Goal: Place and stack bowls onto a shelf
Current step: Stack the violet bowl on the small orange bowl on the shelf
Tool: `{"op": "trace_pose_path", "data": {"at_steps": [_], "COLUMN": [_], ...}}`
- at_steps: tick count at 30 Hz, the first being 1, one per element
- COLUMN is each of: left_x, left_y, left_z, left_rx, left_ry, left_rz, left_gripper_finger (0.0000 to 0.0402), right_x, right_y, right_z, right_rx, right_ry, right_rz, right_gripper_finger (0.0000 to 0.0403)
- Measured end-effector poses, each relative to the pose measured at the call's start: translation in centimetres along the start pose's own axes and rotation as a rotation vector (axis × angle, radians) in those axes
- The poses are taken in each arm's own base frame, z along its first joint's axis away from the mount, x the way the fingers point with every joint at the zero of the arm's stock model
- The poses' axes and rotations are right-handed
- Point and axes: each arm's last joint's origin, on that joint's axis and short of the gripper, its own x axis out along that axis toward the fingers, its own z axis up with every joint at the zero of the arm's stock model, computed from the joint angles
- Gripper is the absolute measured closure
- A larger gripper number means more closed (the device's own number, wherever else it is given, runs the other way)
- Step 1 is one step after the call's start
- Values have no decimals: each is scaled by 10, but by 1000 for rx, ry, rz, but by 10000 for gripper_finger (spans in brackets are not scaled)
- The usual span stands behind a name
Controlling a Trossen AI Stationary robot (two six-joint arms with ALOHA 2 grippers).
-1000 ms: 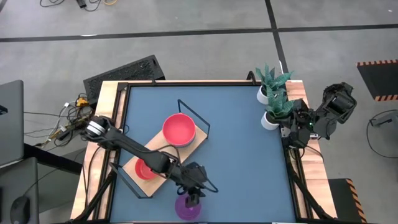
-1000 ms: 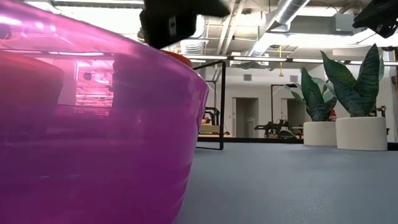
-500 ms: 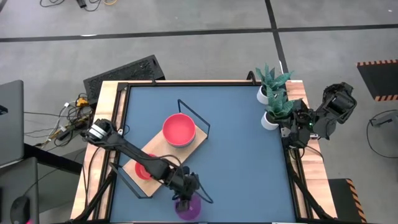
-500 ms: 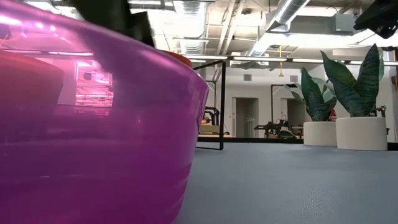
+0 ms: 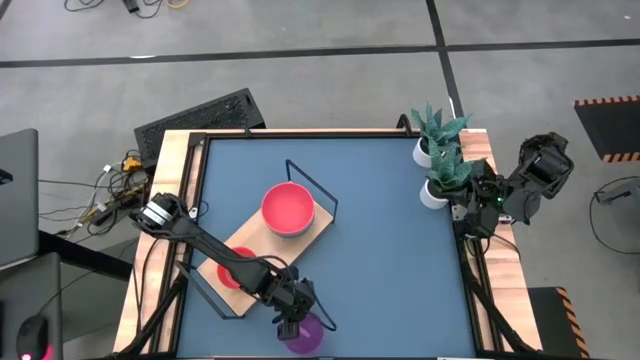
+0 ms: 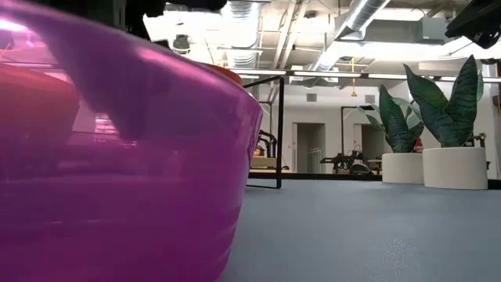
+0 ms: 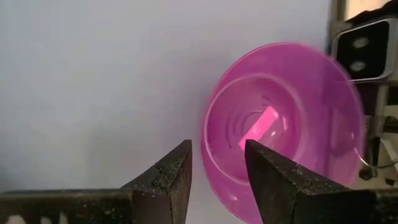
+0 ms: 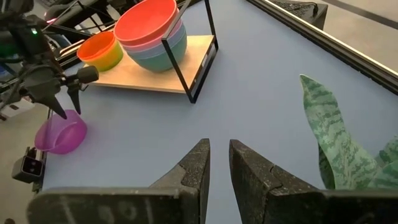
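Note:
A small purple bowl (image 5: pixel 305 337) stands upright on the blue tabletop at the near edge; it fills the left of the low view (image 6: pixel 117 180). My left gripper (image 5: pixel 292 320) is open and points down at the bowl's left rim (image 7: pixel 205 143). One finger is inside the bowl and one outside, and a gap shows on both sides. The shelf (image 5: pixel 252 236) holds a stack of larger bowls with red on top (image 5: pixel 288 208) and a stack of smaller bowls with red on top (image 5: pixel 232 272). My right gripper (image 8: pixel 219 149) waits at the table's right edge with a narrow gap between its fingers.
Two white plant pots (image 5: pixel 432 152) (image 5: pixel 438 190) stand at the table's far right corner, beside my right arm. The shelf's black wire frame (image 5: pixel 312 188) rises at its far end. Bare blue tabletop (image 5: pixel 390 270) lies between the shelf and the right arm.
My left gripper has gone a little toward the table's left and near edges and down. One finger has dropped inside the purple bowl. The bowl has stayed where it was.

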Motion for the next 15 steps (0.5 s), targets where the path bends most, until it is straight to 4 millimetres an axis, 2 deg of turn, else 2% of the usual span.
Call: {"op": "trace_pose_path", "data": {"at_steps": [10,15], "left_x": [24,30], "left_y": [5,8], "left_z": [-5,-4], "left_rx": [-58,-73], "left_ry": [53,60], "left_rz": [14,6], "left_gripper_finger": [271,310], "right_x": [0,0], "right_y": [0,0], "right_z": [0,0], "right_rx": [6,20], "right_ry": [-1,-1], "right_rz": [3,2], "right_gripper_finger": [314,314]}}
